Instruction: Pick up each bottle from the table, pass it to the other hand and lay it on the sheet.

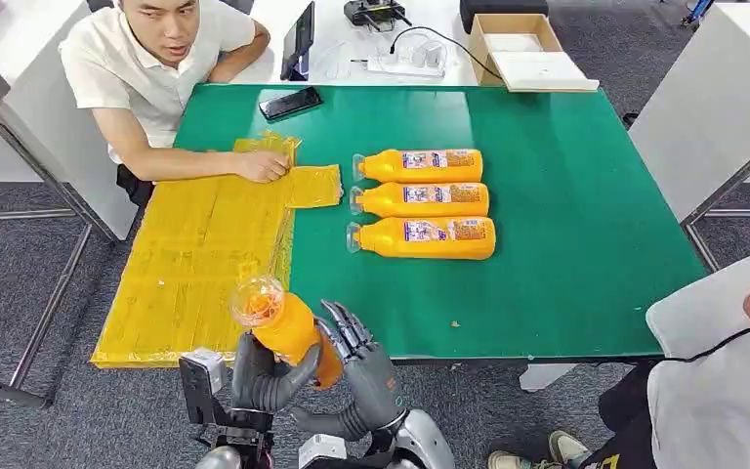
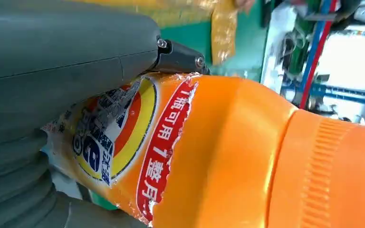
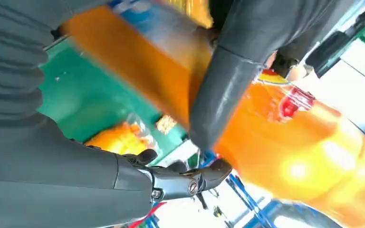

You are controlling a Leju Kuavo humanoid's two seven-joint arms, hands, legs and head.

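Note:
An orange bottle (image 1: 286,330) with a clear cap is held tilted in the air at the table's front edge, just right of the yellow sheet (image 1: 200,264). My left hand (image 1: 262,376) grips its lower body from below. In the left wrist view the thumb (image 2: 52,71) lies along the bottle's torn label (image 2: 123,142). My right hand (image 1: 361,362) is beside the bottle with its fingers spread, and its fingers (image 3: 185,179) hold nothing in the right wrist view. Three more orange bottles (image 1: 422,199) lie side by side on the green table (image 1: 566,195).
A person sits at the far left with a hand (image 1: 264,166) pressed on the sheet's far edge. A black phone (image 1: 290,103) and a cardboard box (image 1: 522,44) are at the back. Another person (image 1: 732,371) stands at the right front.

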